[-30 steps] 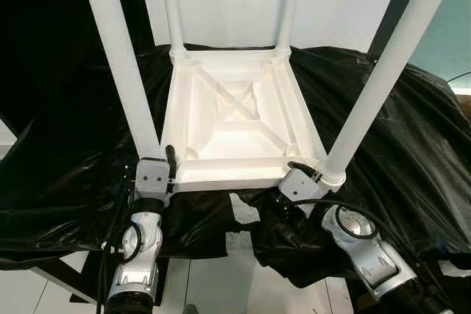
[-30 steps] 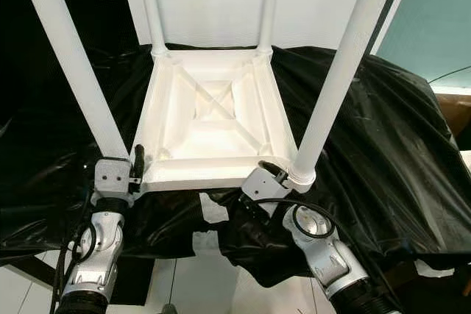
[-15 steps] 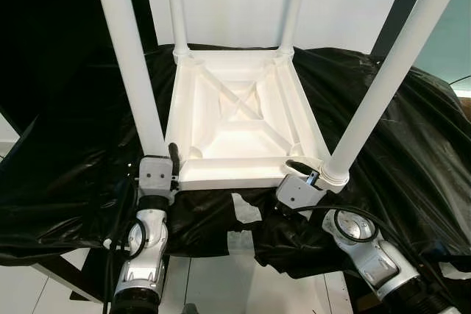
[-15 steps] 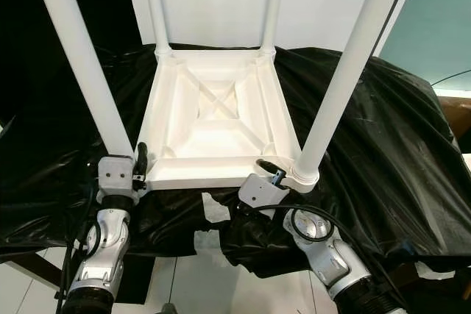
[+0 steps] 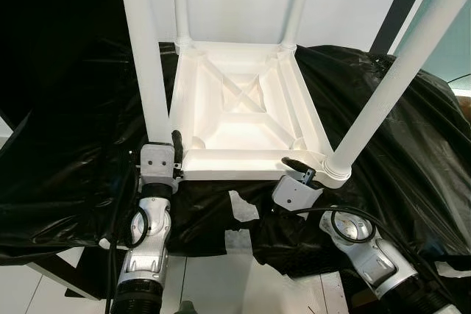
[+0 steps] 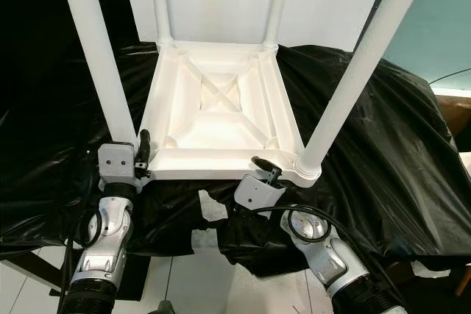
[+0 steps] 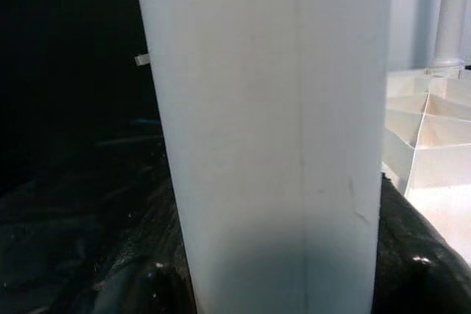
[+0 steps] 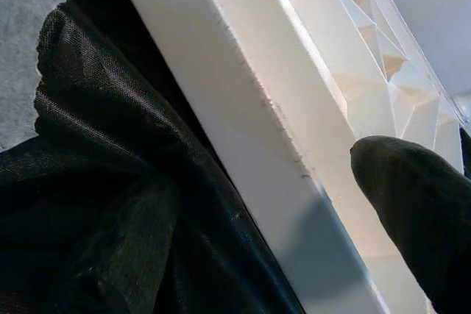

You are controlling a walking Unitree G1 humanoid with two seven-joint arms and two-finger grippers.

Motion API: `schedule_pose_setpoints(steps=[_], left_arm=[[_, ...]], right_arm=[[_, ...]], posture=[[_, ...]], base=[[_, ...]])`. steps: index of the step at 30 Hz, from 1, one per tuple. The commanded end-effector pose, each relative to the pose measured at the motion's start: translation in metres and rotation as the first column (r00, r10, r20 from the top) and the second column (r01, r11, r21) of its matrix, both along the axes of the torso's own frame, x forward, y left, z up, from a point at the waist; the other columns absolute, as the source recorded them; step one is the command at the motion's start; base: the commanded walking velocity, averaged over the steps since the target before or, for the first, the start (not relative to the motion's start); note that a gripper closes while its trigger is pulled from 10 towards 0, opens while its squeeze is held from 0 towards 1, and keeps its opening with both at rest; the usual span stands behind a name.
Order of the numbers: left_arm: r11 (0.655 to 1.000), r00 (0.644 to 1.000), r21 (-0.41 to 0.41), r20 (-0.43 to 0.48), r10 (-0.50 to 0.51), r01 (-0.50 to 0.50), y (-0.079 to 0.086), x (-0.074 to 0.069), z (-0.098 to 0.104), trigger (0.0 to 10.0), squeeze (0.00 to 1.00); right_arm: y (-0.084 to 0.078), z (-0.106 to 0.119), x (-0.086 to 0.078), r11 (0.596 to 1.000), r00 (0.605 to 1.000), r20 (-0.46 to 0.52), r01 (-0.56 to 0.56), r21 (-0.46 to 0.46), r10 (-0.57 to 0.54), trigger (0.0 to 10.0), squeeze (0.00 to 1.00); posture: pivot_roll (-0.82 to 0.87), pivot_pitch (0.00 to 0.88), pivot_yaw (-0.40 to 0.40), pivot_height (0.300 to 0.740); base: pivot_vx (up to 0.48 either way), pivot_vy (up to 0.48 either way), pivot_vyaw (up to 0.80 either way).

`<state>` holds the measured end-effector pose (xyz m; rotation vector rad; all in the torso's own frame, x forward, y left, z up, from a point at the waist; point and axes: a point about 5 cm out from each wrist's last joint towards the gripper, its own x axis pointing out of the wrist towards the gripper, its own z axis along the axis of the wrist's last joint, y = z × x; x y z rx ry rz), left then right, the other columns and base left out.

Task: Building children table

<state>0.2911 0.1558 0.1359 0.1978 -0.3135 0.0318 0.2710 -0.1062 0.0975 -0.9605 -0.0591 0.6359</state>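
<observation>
The white children's table [image 5: 246,112] lies upside down at frame centre on black plastic sheeting [image 5: 401,145], its four legs pointing up. The left gripper [image 5: 171,154] pinches the near leg at lower left. The right gripper [image 5: 303,170] pinches the rim at lower right, one finger [image 8: 412,204] over the edge.
</observation>
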Motion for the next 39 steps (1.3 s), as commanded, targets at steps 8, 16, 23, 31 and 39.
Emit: schedule_pose_setpoints(steps=[8, 16, 23, 31, 39], left_arm=[[1.0, 0.983, -0.024, 0.182, -0.007, 0.011, -0.003, -0.001, 0.049, 0.0, 0.0], [0.996, 0.991, -0.066, 0.121, -0.049, 0.057, -0.001, -0.012, 0.053, 0.0, 0.0], [0.991, 0.989, -0.094, 0.124, -0.079, 0.091, -0.005, -0.02, 0.063, 0.0, 0.0], [0.984, 0.981, -0.107, 0.148, -0.128, 0.144, -0.013, -0.026, 0.073, 0.0, 0.0], [0.971, 0.966, -0.12, 0.18, -0.185, 0.208, -0.021, -0.031, 0.079, 0.0, 0.0]], right_arm=[[-0.003, -0.026, -0.001, 0.997, 0.996, -0.091, -0.001, -0.083, -0.006, 10.0, 0.0], [-0.006, -0.032, 0.016, 0.986, 0.999, -0.039, 0.019, -0.163, -0.026, 10.0, 0.0], [-0.004, -0.031, 0.02, 0.984, 1.0, -0.016, 0.009, -0.18, -0.012, 10.0, 0.0], [0.001, -0.035, 0.024, 0.979, 1.0, 0.012, -0.011, -0.204, 0.014, 10.0, 0.0], [0.002, -0.032, 0.03, 0.971, 0.997, 0.078, 0.007, -0.238, 0.012, 2.0, 0.0]], posture=[[0.1, 0.0, -0.065, 0.74], [0.1, 0.0, -0.062, 0.74], [0.12, 0.0, -0.068, 0.74], [0.12, 0.0, -0.067, 0.74], [0.11, 0.0, -0.066, 0.74]], base=[[0.0, 0.0, 0.0], [0.0, 0.0, 0.0], [0.0, 0.0, 0.0], [0.0, 0.0, 0.0], [0.0, 0.0, 0.0]])
